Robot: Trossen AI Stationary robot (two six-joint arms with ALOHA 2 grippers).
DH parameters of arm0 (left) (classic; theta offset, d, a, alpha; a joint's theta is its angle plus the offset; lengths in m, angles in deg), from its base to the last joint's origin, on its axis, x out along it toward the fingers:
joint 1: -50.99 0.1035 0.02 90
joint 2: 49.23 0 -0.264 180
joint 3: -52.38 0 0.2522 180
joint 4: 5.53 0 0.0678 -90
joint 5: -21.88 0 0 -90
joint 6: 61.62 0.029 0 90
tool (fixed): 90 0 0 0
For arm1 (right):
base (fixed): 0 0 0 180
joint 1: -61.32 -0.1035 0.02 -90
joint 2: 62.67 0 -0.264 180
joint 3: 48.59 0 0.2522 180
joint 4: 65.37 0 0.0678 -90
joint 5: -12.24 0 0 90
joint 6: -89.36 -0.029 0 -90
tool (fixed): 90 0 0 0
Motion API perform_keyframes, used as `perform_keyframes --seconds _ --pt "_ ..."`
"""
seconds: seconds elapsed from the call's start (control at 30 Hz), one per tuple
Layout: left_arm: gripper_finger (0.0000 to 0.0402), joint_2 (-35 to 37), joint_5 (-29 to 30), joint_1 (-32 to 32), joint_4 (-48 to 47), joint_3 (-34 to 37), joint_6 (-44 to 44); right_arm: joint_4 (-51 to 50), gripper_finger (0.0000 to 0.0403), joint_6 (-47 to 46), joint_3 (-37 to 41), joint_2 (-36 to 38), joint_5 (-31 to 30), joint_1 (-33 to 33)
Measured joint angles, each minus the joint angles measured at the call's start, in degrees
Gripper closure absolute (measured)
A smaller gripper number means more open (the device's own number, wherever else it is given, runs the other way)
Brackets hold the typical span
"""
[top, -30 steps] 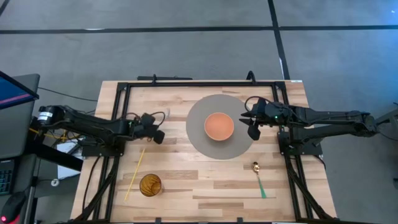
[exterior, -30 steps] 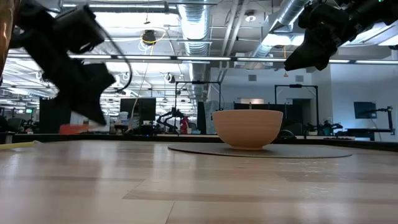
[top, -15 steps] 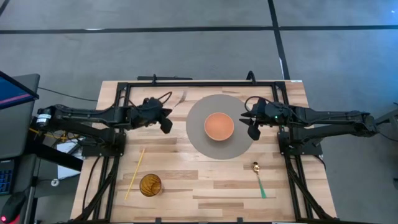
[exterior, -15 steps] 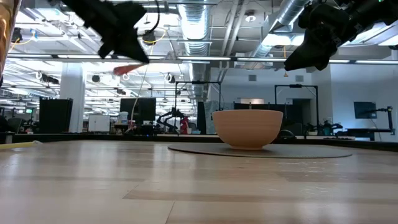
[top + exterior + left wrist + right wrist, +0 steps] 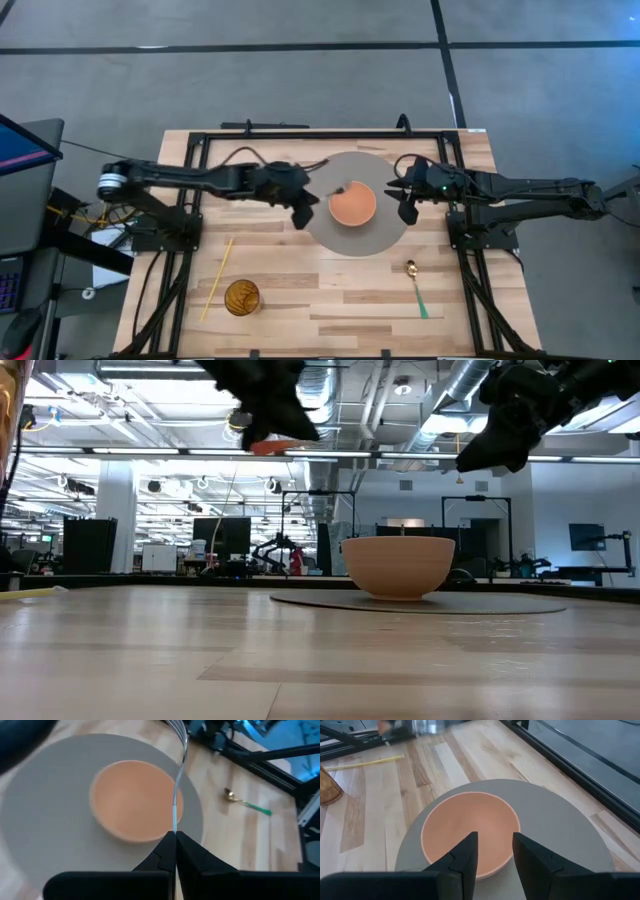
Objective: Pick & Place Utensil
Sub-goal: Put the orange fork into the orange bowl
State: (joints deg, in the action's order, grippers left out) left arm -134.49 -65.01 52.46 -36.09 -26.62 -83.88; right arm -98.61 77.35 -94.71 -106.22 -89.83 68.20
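We hold a silver fork (image 5: 176, 785) in our left claw (image 5: 174, 851), whose fingers are pinched together on its handle; the tines point out over the orange bowl (image 5: 352, 203). The bowl sits at the centre of a round grey mat (image 5: 322, 232) on the wooden surface (image 5: 300, 290), and it holds nothing that we can see. In the overhead view the left claw (image 5: 303, 212) hangs at the mat's left edge, above the surface.

Our right claw (image 5: 492, 851) waits above the mat's right edge with its fingers parted and nothing between them.

A gold spoon with a green handle (image 5: 414, 287) lies on the surface near the right front. An amber glass (image 5: 241, 297) stands near the left front, and a yellow stick (image 5: 216, 278) lies just beside it. We cannot tell whether the glass holds anything.

In the level view the fork is hard to make out; only an orange blur (image 5: 272, 446) shows under the left claw.
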Motion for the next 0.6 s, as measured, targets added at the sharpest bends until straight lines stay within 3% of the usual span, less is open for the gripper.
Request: perform_keyframes --seconds 0.17,0.27,0.6 --pt "0.0398 -8.6 -6.5 1.2 -0.3 -4.5 1.0 0.4 0.0287 0.4 0.0 0.0 0.0 0.0" --pt "0.0398 -11.5 -6.8 2.3 -0.3 -4.8 1.0 0.4 0.0287 0.4 0.0 0.0 0.0 0.0" --pt "0.0398 -13.7 -16.8 4.6 -1.5 -4.8 -1.1 0.3 0.0287 0.5 0.0 0.0 0.1 0.0"
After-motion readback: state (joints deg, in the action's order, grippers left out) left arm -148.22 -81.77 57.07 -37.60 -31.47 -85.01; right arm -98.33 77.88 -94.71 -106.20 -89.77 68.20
